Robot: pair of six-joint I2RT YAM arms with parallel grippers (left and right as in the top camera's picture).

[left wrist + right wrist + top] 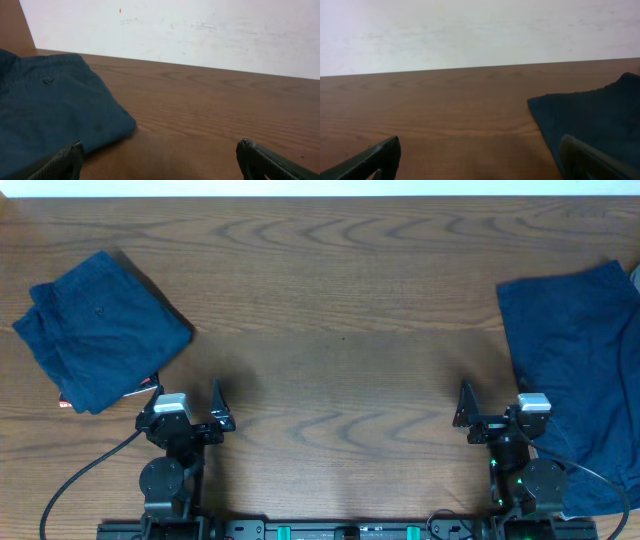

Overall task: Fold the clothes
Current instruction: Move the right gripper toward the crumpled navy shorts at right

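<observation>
A folded dark blue garment (100, 330) lies at the table's left; it also shows in the left wrist view (45, 110). A second dark blue garment (580, 370) lies spread at the right edge, partly under the right arm; it shows in the right wrist view (595, 120). My left gripper (185, 405) (160, 160) is open and empty near the front edge, just right of the folded garment. My right gripper (495, 408) (480, 157) is open and empty, just left of the spread garment.
A red and white label (140, 390) peeks from under the folded garment's front edge. The wooden table (330, 310) stretches between the two garments. A pale wall (200, 30) stands behind the table. Black cables (70, 480) run from the arm bases.
</observation>
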